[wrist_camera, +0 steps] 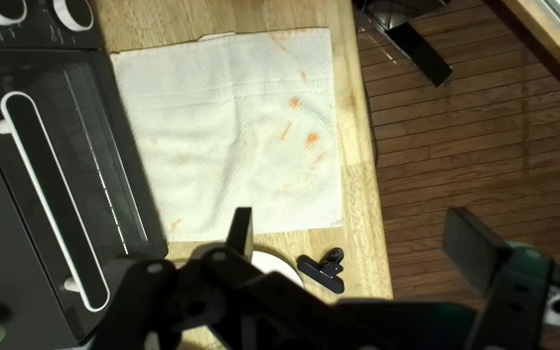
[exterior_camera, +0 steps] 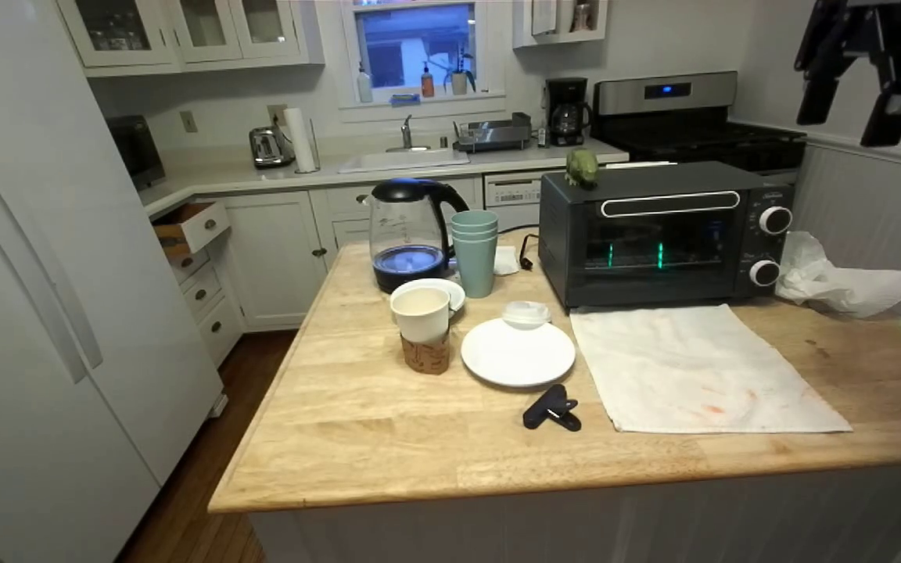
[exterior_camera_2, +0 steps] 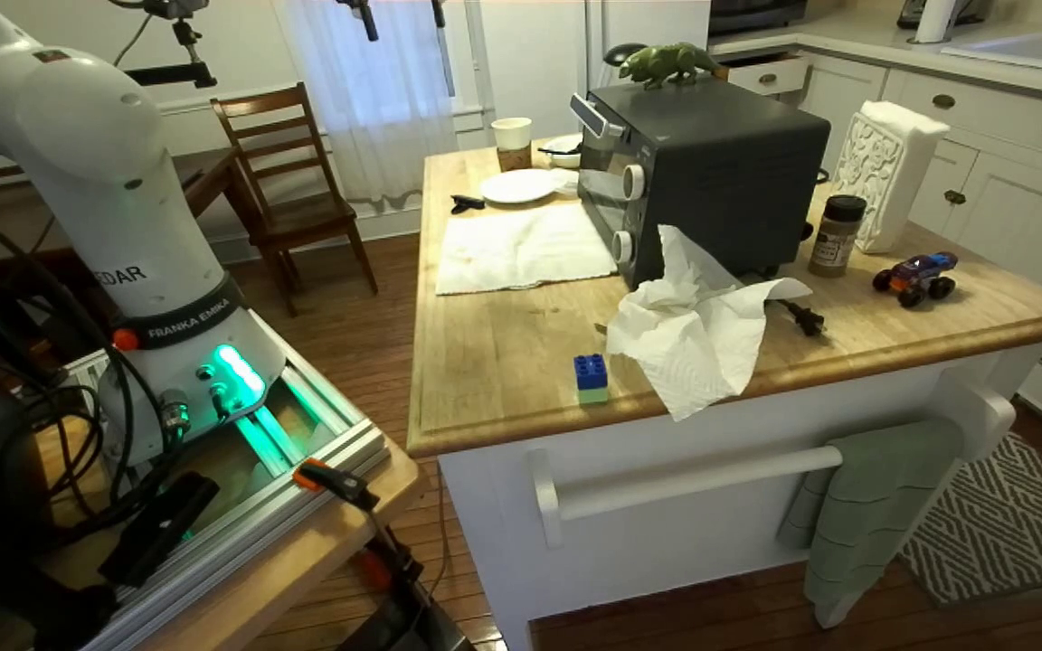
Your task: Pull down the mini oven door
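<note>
The black mini oven (exterior_camera: pixel 654 176) stands on the wooden island, with white-ringed knobs on its front. It also shows in an exterior view from its side (exterior_camera_2: pixel 729 181) and at the left of the wrist view (wrist_camera: pixel 8 233). Its dark glass door (exterior_camera: pixel 654 250) is upright and shut. The white-edged bar handle (exterior_camera: pixel 671 204) runs along the door's top; it also shows in an exterior view (exterior_camera_2: pixel 596 117) and the wrist view (wrist_camera: pixel 55 201). My gripper (exterior_camera: pixel 849 117) is open and empty, high above the island's front side and apart from the handle. Its fingers spread wide in the wrist view (wrist_camera: pixel 355 233).
A white cloth (exterior_camera: pixel 701 367) lies before the oven. A black clip (exterior_camera: pixel 552 408), white plate (exterior_camera: pixel 518 353), paper cup (exterior_camera: pixel 425 328), green cups (exterior_camera: pixel 475 254) and glass kettle (exterior_camera: pixel 410 234) stand beside it. A toy dinosaur (exterior_camera_2: pixel 668 63) sits on the oven. Crumpled paper (exterior_camera_2: pixel 693 334) lies alongside.
</note>
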You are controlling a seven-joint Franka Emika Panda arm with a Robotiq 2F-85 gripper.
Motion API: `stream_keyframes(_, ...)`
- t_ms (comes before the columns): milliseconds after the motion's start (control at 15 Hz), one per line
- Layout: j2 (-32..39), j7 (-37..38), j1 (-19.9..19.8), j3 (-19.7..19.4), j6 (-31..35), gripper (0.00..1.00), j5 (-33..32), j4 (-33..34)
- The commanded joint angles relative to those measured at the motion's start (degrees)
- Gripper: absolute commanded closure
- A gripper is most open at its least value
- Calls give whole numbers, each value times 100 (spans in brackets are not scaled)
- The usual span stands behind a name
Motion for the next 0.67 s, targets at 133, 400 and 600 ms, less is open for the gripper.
stream_keyframes(133, 534, -1112, -193, -438, 1035, 0, 95, -259)
stream_keyframes(400, 1119, -1418, -432, -396, 1451, 0, -46, -181)
stream_keyframes(600, 1569, -1614, -628, -377, 1789, 0, -151, -21)
